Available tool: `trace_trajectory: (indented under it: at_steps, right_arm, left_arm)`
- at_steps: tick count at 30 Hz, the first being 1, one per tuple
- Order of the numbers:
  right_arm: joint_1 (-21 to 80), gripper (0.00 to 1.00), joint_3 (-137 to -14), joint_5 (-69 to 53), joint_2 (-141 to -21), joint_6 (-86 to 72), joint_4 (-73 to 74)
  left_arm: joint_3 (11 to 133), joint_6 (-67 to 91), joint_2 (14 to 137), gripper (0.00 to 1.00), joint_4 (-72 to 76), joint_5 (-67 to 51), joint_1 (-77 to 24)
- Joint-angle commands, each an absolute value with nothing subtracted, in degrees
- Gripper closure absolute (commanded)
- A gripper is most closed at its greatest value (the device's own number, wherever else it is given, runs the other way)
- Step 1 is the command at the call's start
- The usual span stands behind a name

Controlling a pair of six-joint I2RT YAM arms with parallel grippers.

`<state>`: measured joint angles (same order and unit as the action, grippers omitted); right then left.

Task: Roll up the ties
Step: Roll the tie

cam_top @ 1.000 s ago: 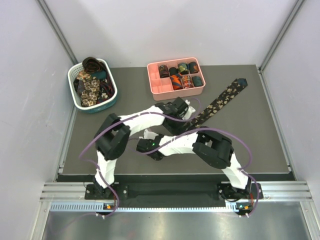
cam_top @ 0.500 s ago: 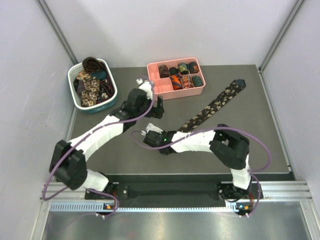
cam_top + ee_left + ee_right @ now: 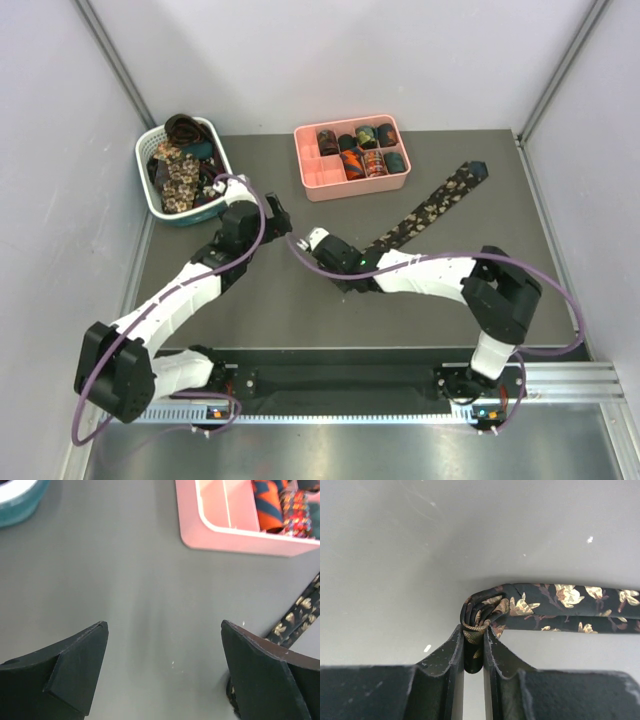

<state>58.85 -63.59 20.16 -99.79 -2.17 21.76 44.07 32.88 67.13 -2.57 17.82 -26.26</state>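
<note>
Top view: the left gripper [image 3: 277, 216] is seen above the table [image 3: 250, 300], between the basket [image 3: 190, 216] and the pink tray [image 3: 352, 184], with nothing held. The right gripper [image 3: 318, 240] is placed at the near end of the floral tie [image 3: 432, 205], which is laid diagonally toward the far right corner. Rolled ties [image 3: 366, 136] are kept in the tray and loose ties [image 3: 176, 172] are piled in the basket. Left wrist: the left gripper [image 3: 164, 627] is spread wide, nothing is touched, and bare table [image 3: 125, 580] is seen between the fingers; the tie [image 3: 300, 615] is just beside the right finger. Right wrist: the right gripper [image 3: 472, 630] is nearly closed and pinched on the small coiled end of the floral tie [image 3: 545, 605], whose remainder is stretched flat to the right.
</note>
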Motion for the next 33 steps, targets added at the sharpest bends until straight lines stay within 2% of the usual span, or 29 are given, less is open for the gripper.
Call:
trace_trajectory:
  at_steps: [1,11,16,26,33]
  right_arm:
    - [56.1,1.0,-62.7,10.6,-95.4,-3.5,17.4]
    - [48.7,1.0,-60.2,-10.1,-94.6,-4.9,15.7]
    - [44.7,1.0,-58.4,-19.5,-94.8,-6.2,13.4]
    - [36.7,1.0,-55.2,-39.0,-96.8,-9.2,7.2]
    - [33.7,1.0,-55.4,-43.9,-100.0,-9.8,5.5]
  left_arm:
    - [42.5,32.7,67.7,0.01,2.3,14.4,-26.0]
    - [37.1,25.2,70.2,0.01,7.2,-2.9,-26.3]
    - [34.6,21.2,70.9,0.01,10.6,-7.7,-27.7]
    - [29.1,12.8,72.2,0.01,23.0,-6.0,-38.6]
    - [28.0,1.1,76.2,0.02,26.6,-7.1,-44.3]
